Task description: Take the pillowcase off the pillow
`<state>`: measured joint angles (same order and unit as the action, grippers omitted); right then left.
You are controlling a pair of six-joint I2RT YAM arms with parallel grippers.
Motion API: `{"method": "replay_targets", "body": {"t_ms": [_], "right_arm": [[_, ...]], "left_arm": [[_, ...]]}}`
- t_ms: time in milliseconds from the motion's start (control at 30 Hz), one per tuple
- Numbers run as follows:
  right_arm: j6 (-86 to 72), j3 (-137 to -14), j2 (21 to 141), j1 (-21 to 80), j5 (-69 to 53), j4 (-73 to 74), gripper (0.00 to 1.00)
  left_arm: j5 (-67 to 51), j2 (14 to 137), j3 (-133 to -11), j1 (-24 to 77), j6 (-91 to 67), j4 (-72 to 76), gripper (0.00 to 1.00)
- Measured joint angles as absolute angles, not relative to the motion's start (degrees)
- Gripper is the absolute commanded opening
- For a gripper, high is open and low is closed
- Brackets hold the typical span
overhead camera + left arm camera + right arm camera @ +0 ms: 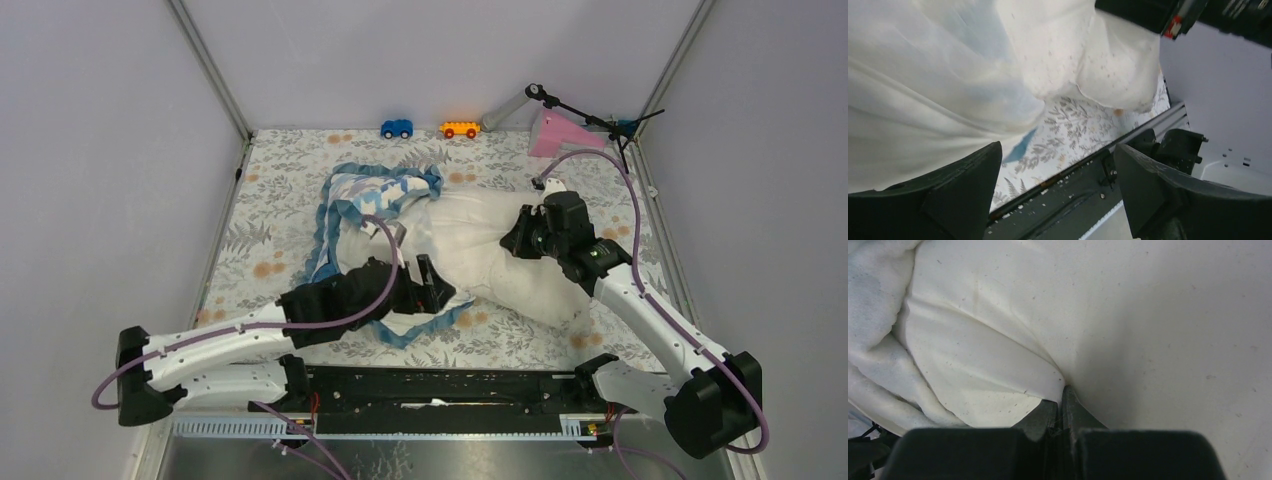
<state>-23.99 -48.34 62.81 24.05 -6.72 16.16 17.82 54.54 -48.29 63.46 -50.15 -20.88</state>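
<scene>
- Bunched left of centre: pillowcase point(372, 205), blue edging looping down toward the near edge.
- At its near hem: left gripper point(432, 283), released, jaws wide with nothing between; white fabric just up and left of it.
- Lying left to right along its long axis: pillow point(495, 270), left end seemingly inside the pillowcase mouth, right part bare.
- On that bare part: right gripper point(512, 240), clenched on a pinch of pillow.
- Judged: left arm nearer the pillowcase; pull leftward along the axis.
</scene>
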Motion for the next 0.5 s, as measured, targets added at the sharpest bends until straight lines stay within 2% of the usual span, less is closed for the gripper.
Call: {"method": "replay_targets", "body": {"t_ms": [167, 267, 500], "right_arm": [[-23.9, -48.4, 62.8, 24.0, -6.7, 16.2, 0.00], [-23.9, -48.5, 62.8, 24.0, -6.7, 16.2, 0.00], [-23.8, -48.8, 62.8, 24.0, -6.7, 16.6, 0.00]], "left_arm": [[22.4, 58.3, -45.6, 69.7, -57.5, -17.2, 0.92], [23.5, 62.8, -44.2, 69.7, -60.4, -13.4, 0.96], [25.6, 69.0, -42.0, 67.6, -66.8, -8.1, 0.96]]}}
